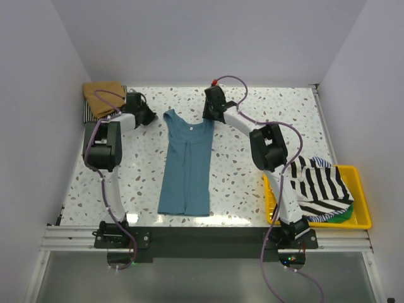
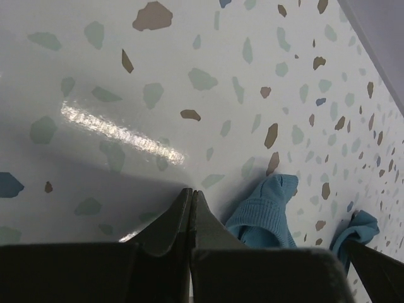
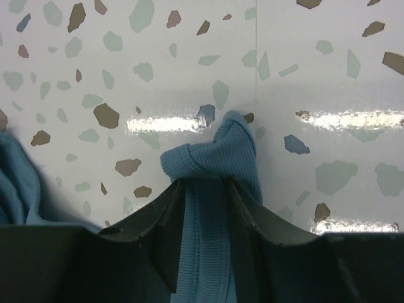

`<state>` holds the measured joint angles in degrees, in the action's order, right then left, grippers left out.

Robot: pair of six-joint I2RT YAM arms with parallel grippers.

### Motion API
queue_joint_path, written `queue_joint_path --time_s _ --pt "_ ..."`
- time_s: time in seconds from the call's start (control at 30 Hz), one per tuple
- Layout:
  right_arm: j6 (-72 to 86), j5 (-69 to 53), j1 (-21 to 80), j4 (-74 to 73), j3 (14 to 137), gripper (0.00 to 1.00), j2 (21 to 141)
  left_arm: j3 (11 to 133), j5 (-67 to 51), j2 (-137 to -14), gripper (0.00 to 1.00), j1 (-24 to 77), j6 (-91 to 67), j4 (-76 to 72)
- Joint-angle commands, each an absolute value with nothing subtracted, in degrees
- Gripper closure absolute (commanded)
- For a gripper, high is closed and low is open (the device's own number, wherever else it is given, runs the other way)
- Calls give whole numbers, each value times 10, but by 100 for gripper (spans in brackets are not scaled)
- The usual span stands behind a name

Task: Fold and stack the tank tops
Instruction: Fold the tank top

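Note:
A teal-blue tank top (image 1: 186, 164) lies flat and lengthwise in the middle of the table, straps towards the far side. My right gripper (image 1: 210, 115) is at its right strap. In the right wrist view the gripper (image 3: 202, 184) is partly open around that strap (image 3: 221, 151), which bunches above the fingertips. My left gripper (image 1: 149, 117) is just left of the left strap. In the left wrist view it (image 2: 191, 192) is shut and empty, with the strap (image 2: 265, 208) lying beside it. A tan-brown tank top (image 1: 103, 93) lies on a striped one (image 1: 86, 114) at the far left.
A yellow tray (image 1: 361, 184) stands at the near right, holding black-and-white striped tank tops (image 1: 319, 186) over a green one (image 1: 341, 216). White walls close the table on the left, right and far sides.

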<state>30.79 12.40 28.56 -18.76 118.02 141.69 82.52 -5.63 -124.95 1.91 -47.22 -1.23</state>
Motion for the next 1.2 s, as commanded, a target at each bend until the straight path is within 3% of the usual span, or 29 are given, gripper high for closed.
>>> queue_joint_path --time_s 0.0,0.33,0.67,1.17 --pt "303 120 284 -175 1164 62 1360 837 -88 -1260 100 24 -466 -52" --pt "266 70 317 -122 1169 52 1320 843 -132 -1263 100 36 -476 -96" --pt "207 62 379 -110 1301 50 1434 856 -164 -1269 100 46 -483 -115" --pt "203 102 390 -97 1347 50 1494 852 -176 -1274 100 50 -490 -127"
